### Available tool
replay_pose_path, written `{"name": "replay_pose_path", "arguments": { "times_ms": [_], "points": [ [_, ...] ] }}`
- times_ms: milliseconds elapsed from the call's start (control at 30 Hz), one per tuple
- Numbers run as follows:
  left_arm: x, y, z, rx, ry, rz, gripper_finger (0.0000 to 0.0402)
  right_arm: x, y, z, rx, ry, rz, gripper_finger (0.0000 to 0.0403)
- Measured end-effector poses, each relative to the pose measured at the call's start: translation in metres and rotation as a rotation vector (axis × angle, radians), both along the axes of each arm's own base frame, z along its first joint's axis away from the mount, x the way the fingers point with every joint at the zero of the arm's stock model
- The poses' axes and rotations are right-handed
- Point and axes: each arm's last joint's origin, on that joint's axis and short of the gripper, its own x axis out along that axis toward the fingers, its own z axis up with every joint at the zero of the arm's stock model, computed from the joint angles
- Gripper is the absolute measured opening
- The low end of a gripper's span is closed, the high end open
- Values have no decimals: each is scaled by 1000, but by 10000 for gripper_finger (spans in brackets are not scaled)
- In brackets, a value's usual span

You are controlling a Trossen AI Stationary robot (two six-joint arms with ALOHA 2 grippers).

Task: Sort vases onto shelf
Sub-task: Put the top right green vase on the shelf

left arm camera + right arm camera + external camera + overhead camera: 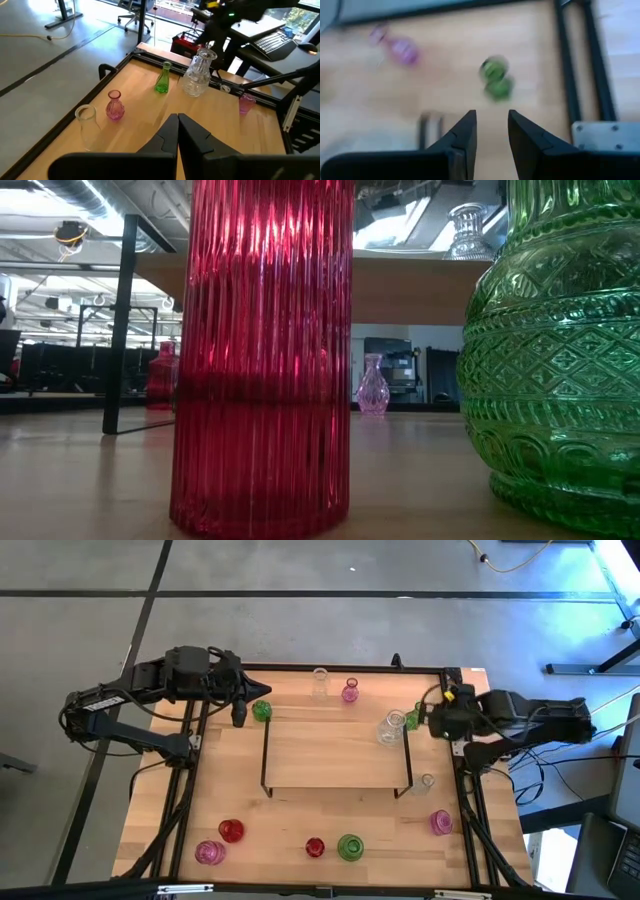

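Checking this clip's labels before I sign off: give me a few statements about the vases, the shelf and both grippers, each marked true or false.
1. A clear vase stands on the shelf near its right end. True.
2. The left gripper holds a red vase. False: it is shut on nothing, beside a green vase.
3. The right gripper has a gap between its fingers with nothing in it. True.
4. Every vase is already on the shelf. False: several remain on the table, such as the pink vase and a red vase.
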Motion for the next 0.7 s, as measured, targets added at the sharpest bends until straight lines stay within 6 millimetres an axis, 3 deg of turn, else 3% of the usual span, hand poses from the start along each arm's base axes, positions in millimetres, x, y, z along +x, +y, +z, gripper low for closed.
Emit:
{"name": "replay_pose_path", "arguments": {
  "times_ms": [200, 333, 533, 700],
  "points": [
    [0, -1, 0, -17, -4, -39, 0, -8, -35, -14, -26, 54, -245, 95],
    [0, -1, 1, -18, -11, -45, 0, -6, -59, -27, 41, 60, -253, 95],
    [1, -1, 2, -16, -26, -45, 0, -3, -99, -47, 143, -76, -173, 95],
    [1, -2, 2, -31, -29, -76, 0, -8, -110, -62, 233, -32, -158, 95]
  ]
}}
